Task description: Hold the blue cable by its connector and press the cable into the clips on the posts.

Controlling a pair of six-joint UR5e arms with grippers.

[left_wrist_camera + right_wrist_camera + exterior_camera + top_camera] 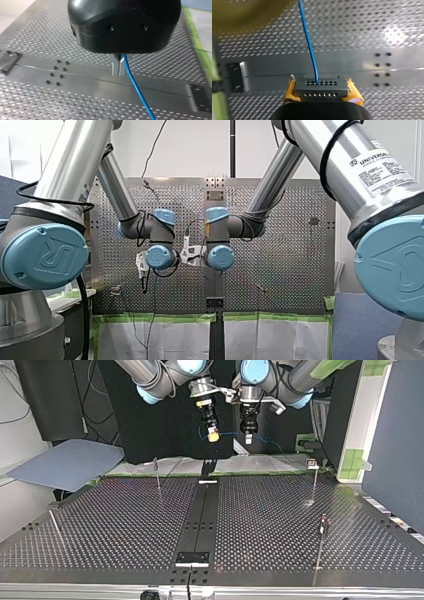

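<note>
You've got the right pincer [322, 92] pinching the metal connector [321, 85] btwn its yellow pads. The blue cable [308, 37] leaves the connector's holes and runs ahead above the bench [374, 30]. Further along, the left pincer [119, 68] is pressed together on the cable, mid-air.

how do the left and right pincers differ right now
The left pincer has bare metal fingers; the right pincer has yellow pads. The left pincer pinches the blue cable itself; the right pincer clamps its perforated metal connector. Shared: both are shut, holding the same cable above the table.
</note>
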